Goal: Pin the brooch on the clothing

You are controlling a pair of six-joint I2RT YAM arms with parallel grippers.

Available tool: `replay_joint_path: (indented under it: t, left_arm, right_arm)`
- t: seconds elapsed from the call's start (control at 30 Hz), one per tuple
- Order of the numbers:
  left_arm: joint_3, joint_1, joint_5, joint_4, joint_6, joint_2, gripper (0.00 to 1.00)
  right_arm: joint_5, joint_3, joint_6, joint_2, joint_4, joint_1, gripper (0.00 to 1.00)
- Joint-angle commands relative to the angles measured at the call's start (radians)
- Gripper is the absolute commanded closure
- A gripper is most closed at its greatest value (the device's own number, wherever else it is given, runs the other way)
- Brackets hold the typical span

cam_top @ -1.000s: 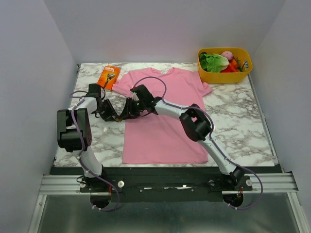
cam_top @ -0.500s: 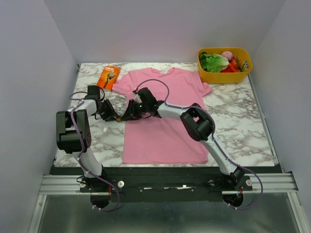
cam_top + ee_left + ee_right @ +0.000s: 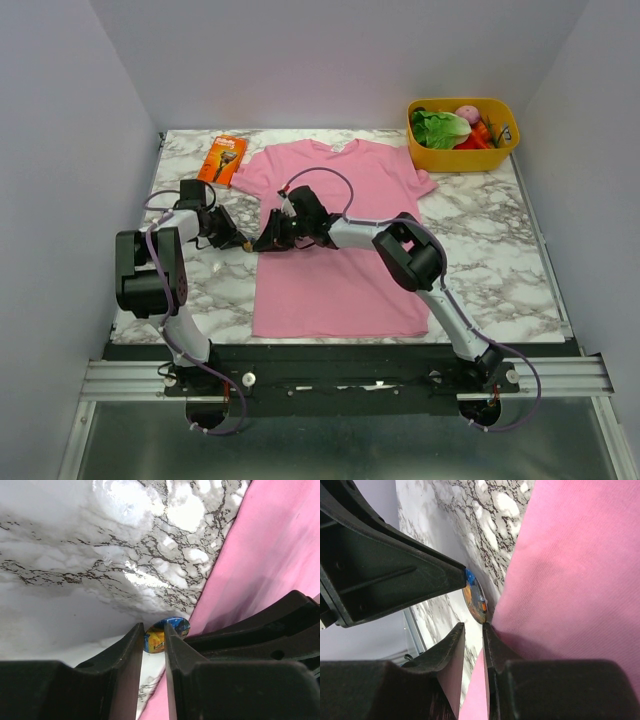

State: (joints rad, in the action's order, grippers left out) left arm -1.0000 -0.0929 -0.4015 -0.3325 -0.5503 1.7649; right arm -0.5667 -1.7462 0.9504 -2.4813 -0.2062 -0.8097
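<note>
Left gripper (image 3: 154,628) pinches the brooch (image 3: 175,626), half hidden behind its fingertips and barely visible from above, at the T-shirt's (image 3: 340,250) nine o'clock edge on the counter (image 3: 480,230); right gripper (image 3: 473,626), almost closed, is at that hem but doesn't hold it.

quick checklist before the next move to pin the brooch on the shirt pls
1. Brooch held by left gripper: ok, clamped between its fingertips.
2. Shirt edge held by right gripper: not yet, no pink fabric is pinched between its nearly closed fingers.
3. Brooch meets shirt: ok, it touches the shirt's edge in the right wrist view.
4. Pin open and facing the fabric: cannot tell, no pin shows.
5. Grippers apart from each other: ok, very close, but a gap shows in the right wrist view.
</note>
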Motion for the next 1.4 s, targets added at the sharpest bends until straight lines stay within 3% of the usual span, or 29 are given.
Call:
replay_joint_path:
  t: [0.0, 0.5, 0.97, 1.2, 1.37]
  left_arm:
    - [0.064, 0.016, -0.059, -0.045, 0.012, 0.021, 0.71]
    - [0.144, 0.038, -0.214, -0.004, 0.047, -0.116, 0.72]
    - [0.164, 0.09, -0.231, 0.055, 0.015, -0.163, 0.73]
    - [0.141, 0.09, -0.201, 0.023, 0.029, -0.189, 0.73]
    - [0.133, 0.09, -0.197, 0.006, 0.039, -0.197, 0.71]
  right_arm:
    - [0.022, 0.01, 0.002, 0.016, -0.056, -0.023, 0.72]
    - [0.018, 0.056, -0.038, 0.085, -0.056, -0.022, 0.72]
    - [0.033, 0.175, -0.053, 0.173, -0.09, -0.022, 0.72]
    - [0.068, 0.143, -0.107, 0.165, 0.04, -0.022, 0.91]
    - [0.125, 0.128, -0.163, 0.157, 0.137, -0.019, 0.98]
